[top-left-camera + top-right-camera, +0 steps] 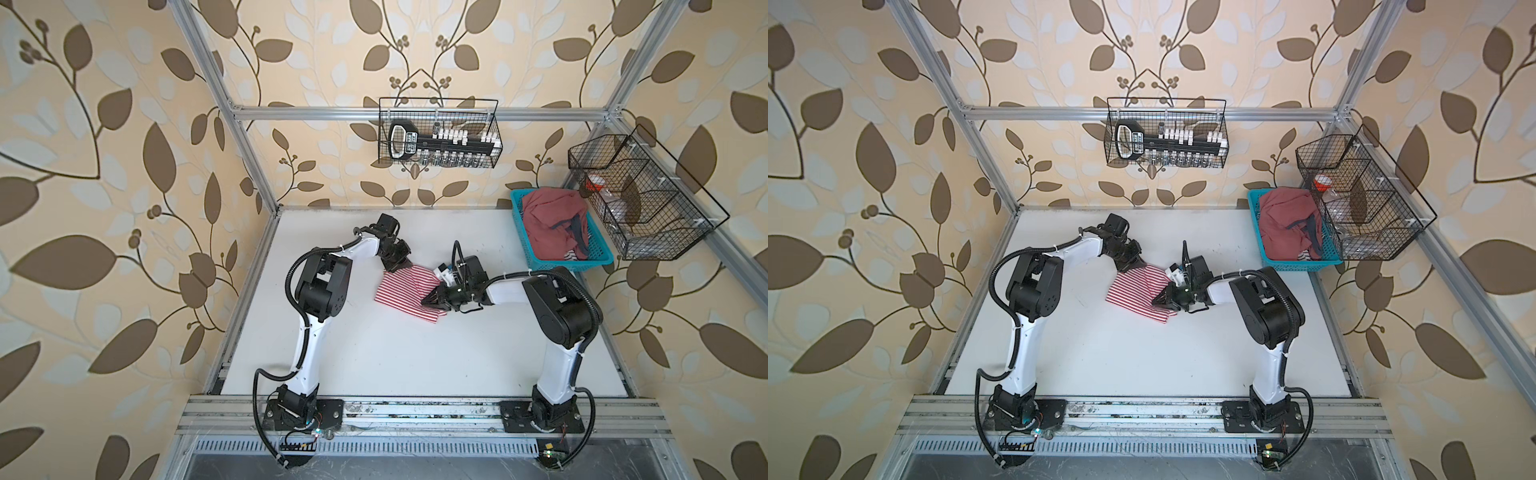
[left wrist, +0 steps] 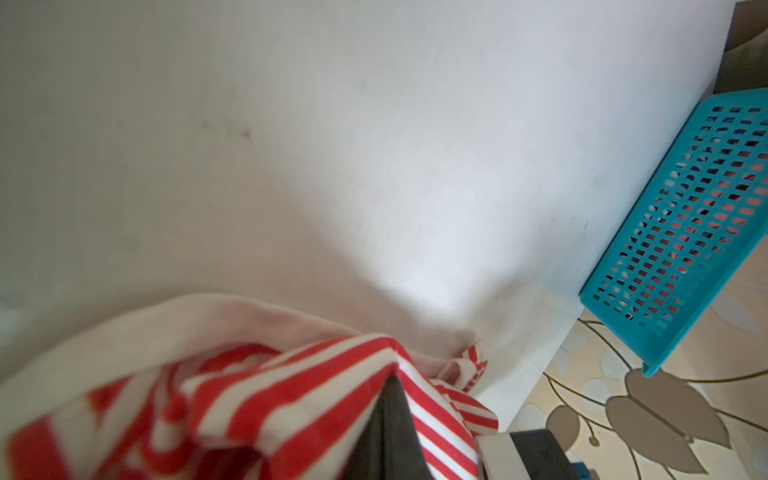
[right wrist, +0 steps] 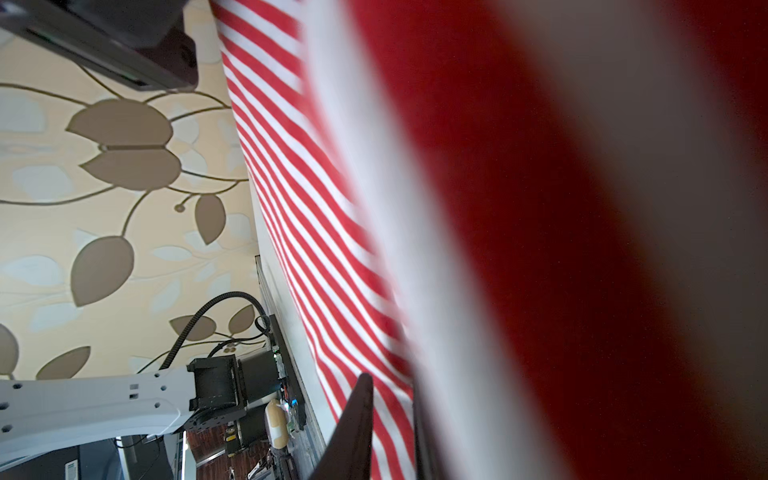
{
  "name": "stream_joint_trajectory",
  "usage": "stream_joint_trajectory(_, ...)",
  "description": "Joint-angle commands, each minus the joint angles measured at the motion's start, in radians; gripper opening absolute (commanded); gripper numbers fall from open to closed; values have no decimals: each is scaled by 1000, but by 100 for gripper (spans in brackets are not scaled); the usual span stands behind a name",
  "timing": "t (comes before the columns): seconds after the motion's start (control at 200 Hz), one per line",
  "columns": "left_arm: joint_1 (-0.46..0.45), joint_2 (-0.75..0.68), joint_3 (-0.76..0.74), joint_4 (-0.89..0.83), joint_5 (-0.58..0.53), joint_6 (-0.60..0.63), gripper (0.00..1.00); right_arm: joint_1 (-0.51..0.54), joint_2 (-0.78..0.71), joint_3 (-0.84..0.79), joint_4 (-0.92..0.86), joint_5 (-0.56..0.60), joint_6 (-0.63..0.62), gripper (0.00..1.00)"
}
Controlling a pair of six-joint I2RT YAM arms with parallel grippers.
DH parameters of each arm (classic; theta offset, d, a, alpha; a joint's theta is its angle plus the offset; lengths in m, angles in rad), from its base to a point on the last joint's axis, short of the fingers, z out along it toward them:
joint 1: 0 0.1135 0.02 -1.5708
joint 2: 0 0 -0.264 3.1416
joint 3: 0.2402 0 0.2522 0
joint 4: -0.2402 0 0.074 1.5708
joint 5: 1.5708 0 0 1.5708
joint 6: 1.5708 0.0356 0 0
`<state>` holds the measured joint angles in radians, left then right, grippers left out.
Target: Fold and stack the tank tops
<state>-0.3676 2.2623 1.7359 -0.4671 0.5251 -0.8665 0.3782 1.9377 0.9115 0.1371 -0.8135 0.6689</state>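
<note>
Dusty red tank top [image 1: 548, 224], the bigger of 2, sits heaped in the teal basket [image 1: 521, 228] at the white table's [image 1: 374, 353] far right corner. Striped tank top [image 1: 399, 291] lies rumpled mid-table, with the left gripper [image 1: 402, 267] pinching its far corner and the right gripper [image 1: 428, 300] resting part open at its right edge.

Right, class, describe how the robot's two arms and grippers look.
The left arm and right arm have white tapered links, bulky black joint housings and black ribbed cables. The left gripper and right gripper are black with pointed fingers.
</note>
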Motion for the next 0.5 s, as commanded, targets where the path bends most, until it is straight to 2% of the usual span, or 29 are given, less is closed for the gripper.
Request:
stream_joint_trajectory(0.0,16,-44,32,-21,14,24,6,-12,-35,-9,-36,-14,-2,24)
stream_joint_trajectory(0.19,16,-210,-53,-45,-31,68,10,-59,-61,74,-47,-54,22,27)
stream_joint_trajectory(0.365,14,-328,-196,-17,-61,77,10,-96,19,151,-31,-87,55,27)
stream_joint_trajectory(0.495,14,-357,-308,21,-60,71,11,-127,103,197,-20,-90,81,27)
